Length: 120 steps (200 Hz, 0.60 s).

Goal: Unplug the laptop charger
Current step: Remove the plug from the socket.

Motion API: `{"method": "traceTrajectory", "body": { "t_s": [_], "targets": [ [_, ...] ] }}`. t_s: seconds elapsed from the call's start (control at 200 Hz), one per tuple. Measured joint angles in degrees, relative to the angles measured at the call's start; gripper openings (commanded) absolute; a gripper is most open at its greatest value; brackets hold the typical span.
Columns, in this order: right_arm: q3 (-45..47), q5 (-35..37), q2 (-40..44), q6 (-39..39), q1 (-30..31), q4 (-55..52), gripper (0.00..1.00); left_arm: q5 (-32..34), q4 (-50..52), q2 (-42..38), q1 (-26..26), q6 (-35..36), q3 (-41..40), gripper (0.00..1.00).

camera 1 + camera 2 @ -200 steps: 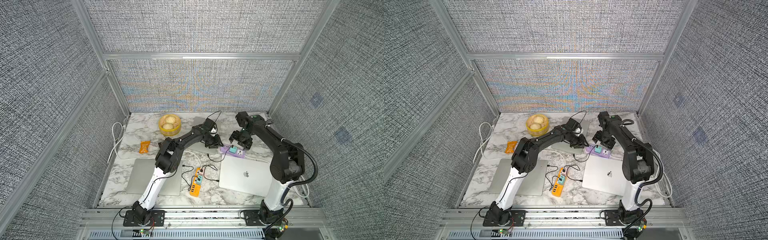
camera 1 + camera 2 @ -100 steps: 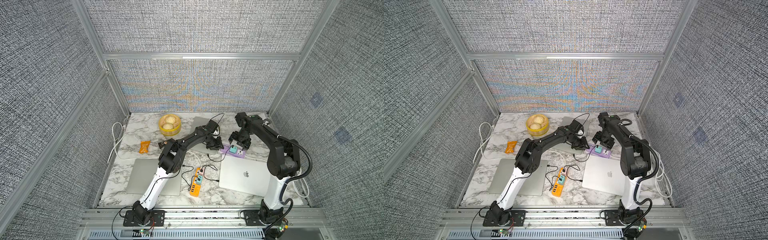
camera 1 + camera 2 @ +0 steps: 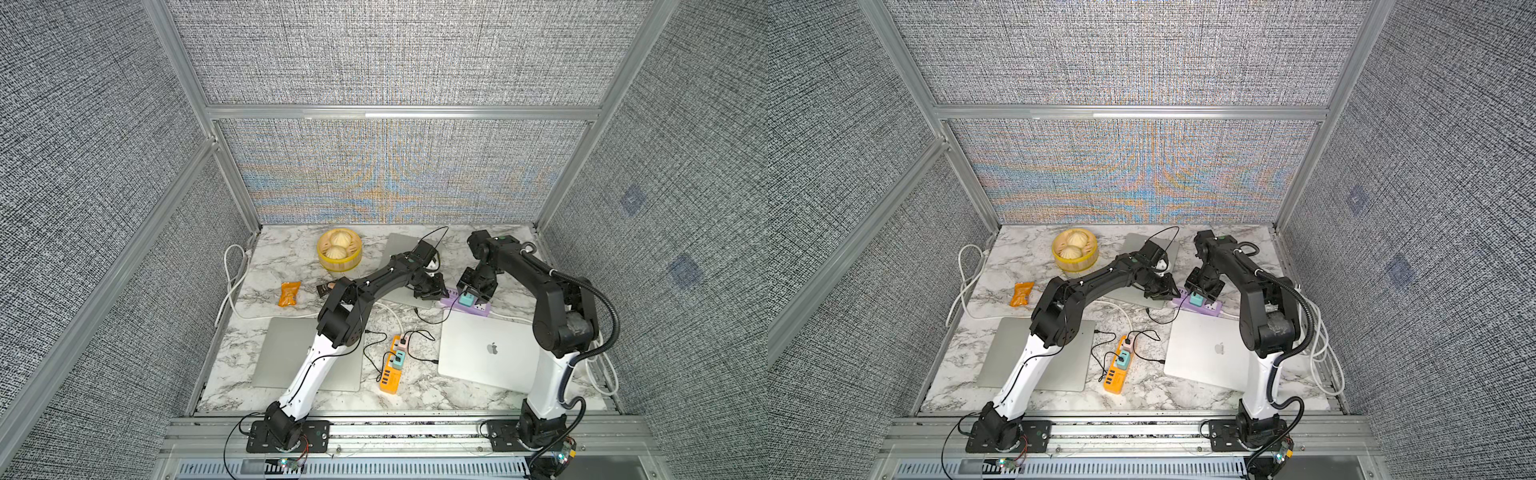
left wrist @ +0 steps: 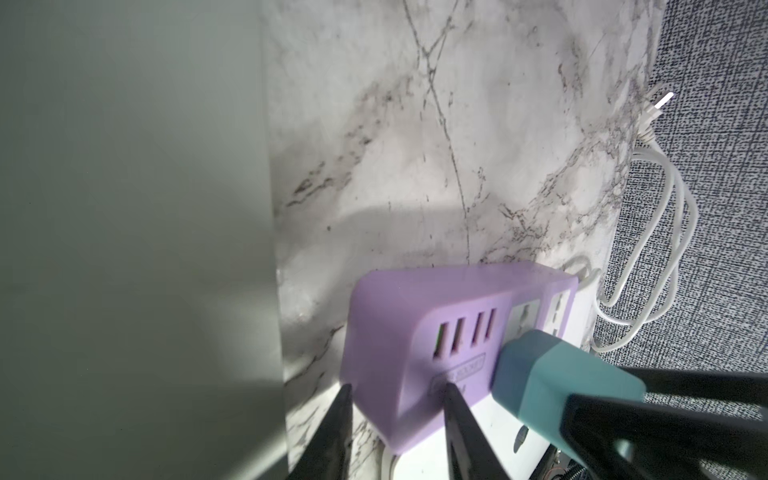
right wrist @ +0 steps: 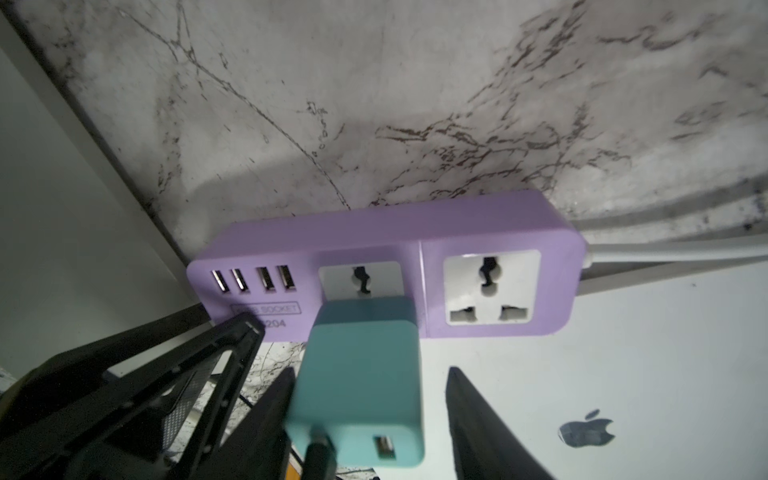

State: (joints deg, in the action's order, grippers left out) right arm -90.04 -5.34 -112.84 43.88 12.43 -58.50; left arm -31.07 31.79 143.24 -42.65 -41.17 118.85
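Straddling teal charger (image 5: 357, 374), right jaws: one side touching, clearance other side.

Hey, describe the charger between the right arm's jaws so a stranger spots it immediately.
On the marble table, find the purple power strip beyond the Apple-logo laptop. The teal charger stands in its socket beside the USB ports; its teal twin sits in the orange power strip.

You see teal charger block (image 5: 357, 386) plugged into purple power strip (image 5: 374, 237); it sits in socket next to four USB ports; second socket free; block sticks straight out of strip's face; black cable (image 5: 318, 457) leaves block's outer end, beside spare USB port; strip lies flat on marble table (image 5: 415, 104), long edge against silver laptop (image 5: 623, 353).
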Motion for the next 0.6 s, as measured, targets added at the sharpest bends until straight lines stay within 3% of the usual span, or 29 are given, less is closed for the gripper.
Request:
{"method": "traceTrajectory", "body": {
  "t_s": [0.39,0.6],
  "targets": [
    [-2.29,3.67,-1.92,-1.49,2.32,-2.16,0.43,0.96,1.29,0.72,-0.33,0.92,1.6,0.35],
    [-2.64,5.68,-2.1,-1.57,3.52,-2.58,0.3,1.14,2.34,1.2,-0.37,2.03,2.6,0.34]
  ]
}}
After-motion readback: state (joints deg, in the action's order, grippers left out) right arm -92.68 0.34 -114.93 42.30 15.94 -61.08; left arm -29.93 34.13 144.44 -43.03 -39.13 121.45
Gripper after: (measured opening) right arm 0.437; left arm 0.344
